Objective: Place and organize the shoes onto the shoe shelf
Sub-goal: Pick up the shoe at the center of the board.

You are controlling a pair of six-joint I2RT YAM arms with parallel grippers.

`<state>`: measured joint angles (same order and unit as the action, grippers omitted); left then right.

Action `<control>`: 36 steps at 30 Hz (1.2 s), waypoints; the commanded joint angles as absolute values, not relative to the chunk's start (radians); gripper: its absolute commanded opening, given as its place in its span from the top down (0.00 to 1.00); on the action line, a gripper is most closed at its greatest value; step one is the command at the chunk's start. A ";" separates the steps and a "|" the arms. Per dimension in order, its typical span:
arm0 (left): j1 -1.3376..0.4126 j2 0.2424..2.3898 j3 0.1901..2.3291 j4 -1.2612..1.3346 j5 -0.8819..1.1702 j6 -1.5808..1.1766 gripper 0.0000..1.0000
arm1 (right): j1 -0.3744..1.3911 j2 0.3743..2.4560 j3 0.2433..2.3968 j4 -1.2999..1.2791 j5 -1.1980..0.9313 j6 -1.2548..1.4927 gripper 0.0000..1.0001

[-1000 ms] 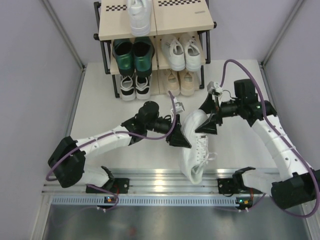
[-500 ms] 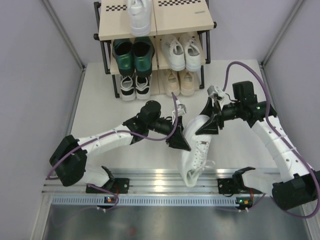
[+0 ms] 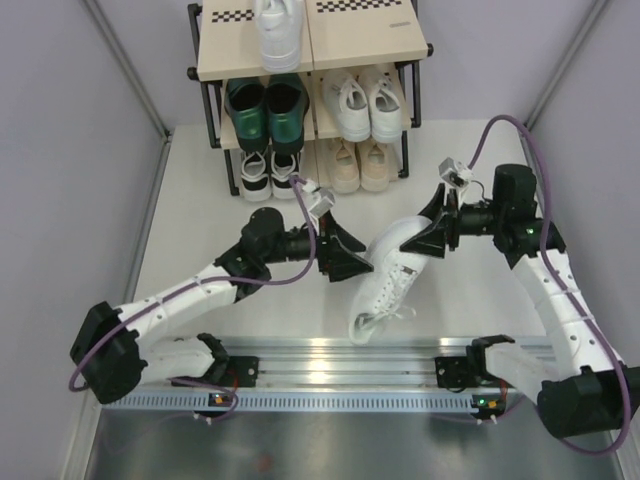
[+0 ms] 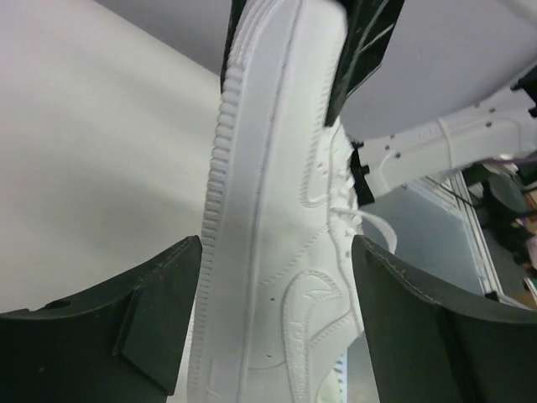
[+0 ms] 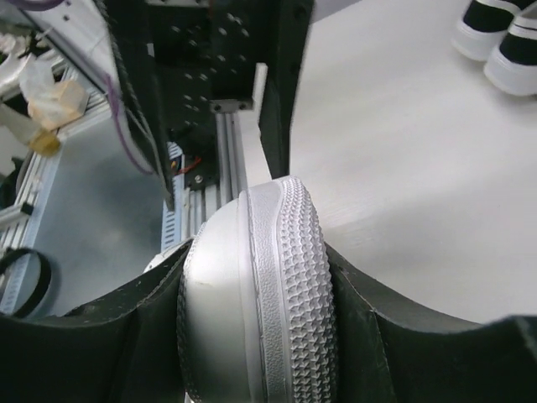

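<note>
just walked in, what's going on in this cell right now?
Two arms are shelving shoes. The right gripper is clamped on one end of a white sneaker, holding it over the table in front of the shoe shelf. The left gripper sits beside the same sneaker with its jaws open, not gripping. The shelf's two lower tiers look full; the top tier holds a single white sneaker, so the held one is probably its mate.
</note>
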<state>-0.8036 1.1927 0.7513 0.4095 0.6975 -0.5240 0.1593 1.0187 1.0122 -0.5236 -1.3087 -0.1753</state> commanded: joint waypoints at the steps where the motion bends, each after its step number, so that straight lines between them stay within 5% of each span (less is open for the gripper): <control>1: -0.788 1.065 0.742 0.491 0.539 -0.479 0.22 | 0.109 0.997 0.993 -0.368 -1.267 -0.023 1.00; 11: -0.798 0.900 0.589 0.315 0.463 -0.324 0.02 | 0.011 1.055 0.930 -0.258 -1.157 0.152 1.00; 22: -0.989 0.992 0.479 0.310 0.073 -0.169 0.03 | -0.074 1.180 0.900 -0.189 -1.150 0.256 1.00; 36: -1.031 1.137 0.265 0.900 -0.049 -0.327 0.07 | -0.113 1.212 0.865 -0.107 -1.155 0.359 1.00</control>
<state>-1.0191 1.1141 0.2665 0.6830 -0.0193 -0.2905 -0.1005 1.2228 0.8421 -0.1921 -1.0840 0.2882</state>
